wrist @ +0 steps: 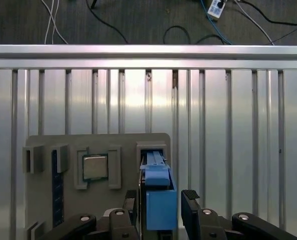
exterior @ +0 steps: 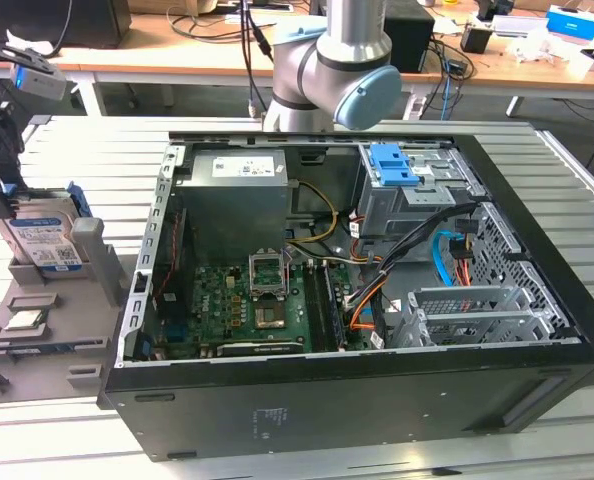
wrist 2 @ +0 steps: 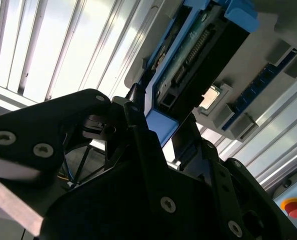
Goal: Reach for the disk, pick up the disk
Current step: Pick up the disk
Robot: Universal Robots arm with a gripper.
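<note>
The disk (exterior: 43,243), silver with a white-and-blue label and a blue bracket, stands on edge in a slot of the grey holder (exterior: 89,268) at the exterior view's left. My gripper (exterior: 5,205) hangs right over it. In the first wrist view the disk's blue bracket (wrist: 160,200) lies between the two black fingertips (wrist: 190,200), with a thin gap on each side. The second wrist view shows the same straddle: my gripper (wrist 2: 161,127) is open around the blue end of the disk (wrist 2: 188,60), and the disk still sits in its slot.
A small square silver chip (wrist: 95,167) lies in a pocket of the holder beside the disk. The open computer case (exterior: 377,400) takes up the middle of the slatted metal table (exterior: 577,440), with a blue latch (exterior: 392,165) on its drive cage. A red button (wrist 2: 294,207) sits nearby.
</note>
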